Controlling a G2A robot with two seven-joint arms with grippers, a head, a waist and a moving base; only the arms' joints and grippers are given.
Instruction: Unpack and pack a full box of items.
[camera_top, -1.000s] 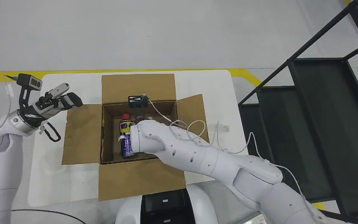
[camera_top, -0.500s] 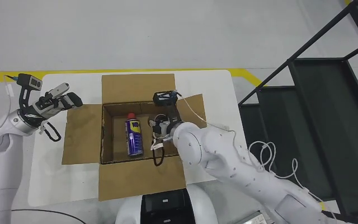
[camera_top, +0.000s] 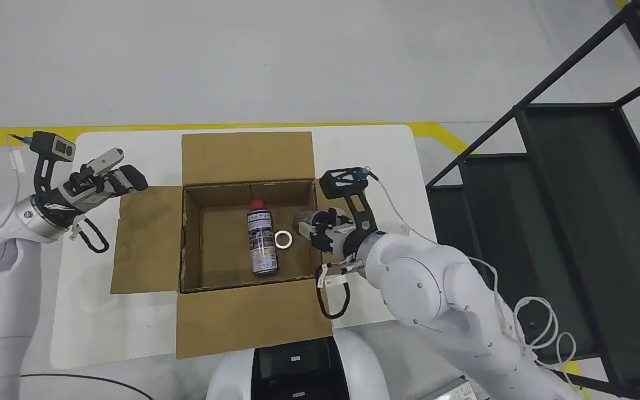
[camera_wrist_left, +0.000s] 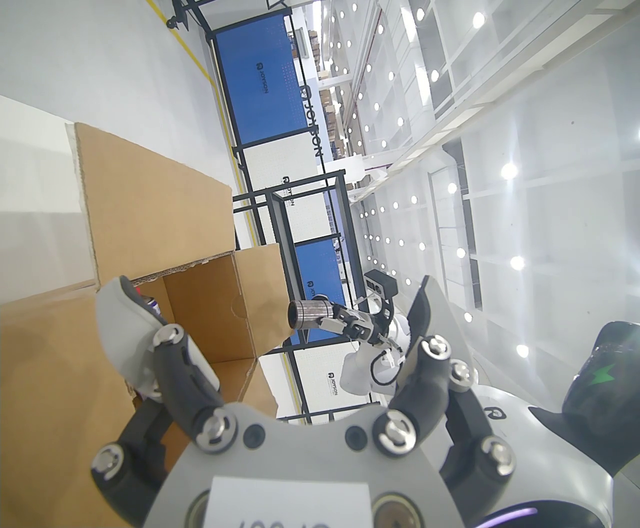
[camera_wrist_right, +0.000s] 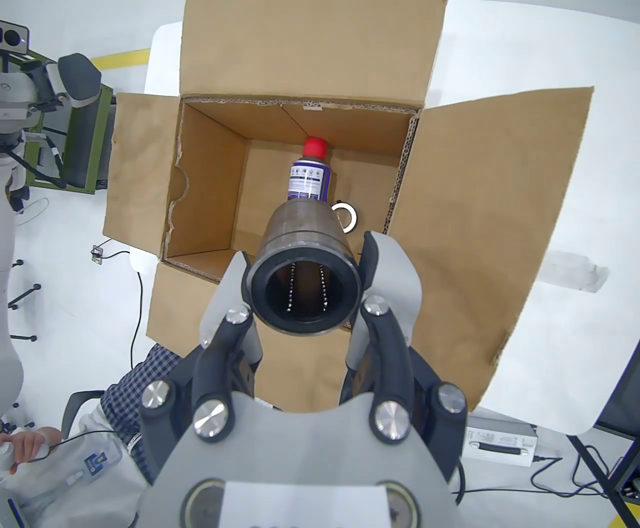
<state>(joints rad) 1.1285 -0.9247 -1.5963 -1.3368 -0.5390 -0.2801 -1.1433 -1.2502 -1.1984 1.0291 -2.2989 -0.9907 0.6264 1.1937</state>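
The right end effector (camera_wrist_right: 306, 262), clamped on a metal sleeve (camera_wrist_right: 304, 235), is swinging out over the right edge of the box (camera_top: 192, 242) at frame centre, so unpacking advances, the spray can (camera_top: 262, 240) left inside

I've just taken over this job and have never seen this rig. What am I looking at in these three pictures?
This is a two-armed robot at a white table. One picture looks down from above its arms. The other two come from a camera on each wrist. An open cardboard box sits on the table, with a spray can lying inside it and a small white ring beside the can. The right gripper, at the box's right edge, has its fingers shut on a hollow metal cylinder. The left gripper is open and empty, left of the box.
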